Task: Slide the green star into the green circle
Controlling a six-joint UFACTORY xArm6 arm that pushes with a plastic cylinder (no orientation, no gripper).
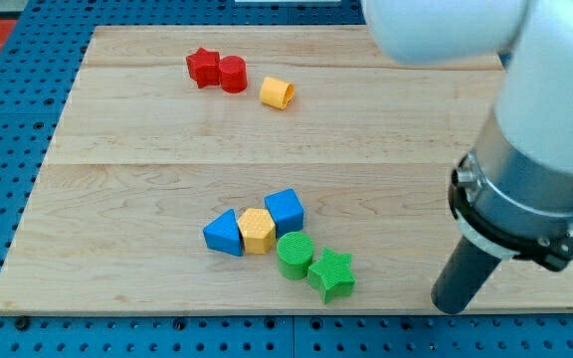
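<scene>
Green star (pixel 331 274) touches the green circle (pixel 293 255) near the table's bottom edge, left of my tip (pixel 449 306). Tip is bare, grasping nothing, apart from both. The arm's upper part is cut off at the table's top-right corner.

There are no words, numbers or signs to read anywhere here. The wooden board (pixel 167 129) is plain, and the little blocks, like the green star (pixel 332 274) and the green circle (pixel 293 254), have no writing on them. The robot arm (pixel 525 189) has no label either.
</scene>
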